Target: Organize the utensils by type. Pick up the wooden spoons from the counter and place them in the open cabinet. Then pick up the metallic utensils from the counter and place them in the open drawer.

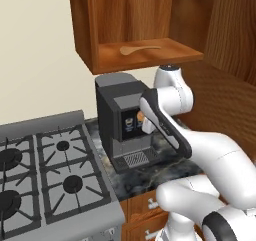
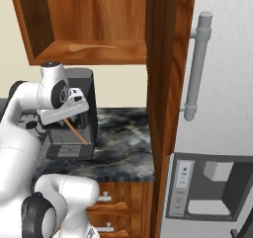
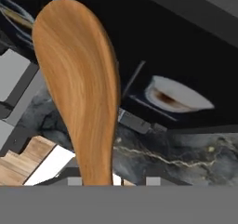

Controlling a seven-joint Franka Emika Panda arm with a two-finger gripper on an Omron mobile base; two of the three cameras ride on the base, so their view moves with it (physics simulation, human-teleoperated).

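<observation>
Fingers (image 3: 111,181) are closed on a wooden spoon (image 3: 81,86), held above the worktop (image 2: 123,138) beside the coffee machine (image 1: 122,120). One wooden spoon (image 1: 139,49) already lies in the open cabinet (image 1: 150,60).

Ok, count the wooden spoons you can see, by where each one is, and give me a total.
In the cabinet: 1 wooden spoon
Held in the gripper: 1 wooden spoon
Total: 2
</observation>
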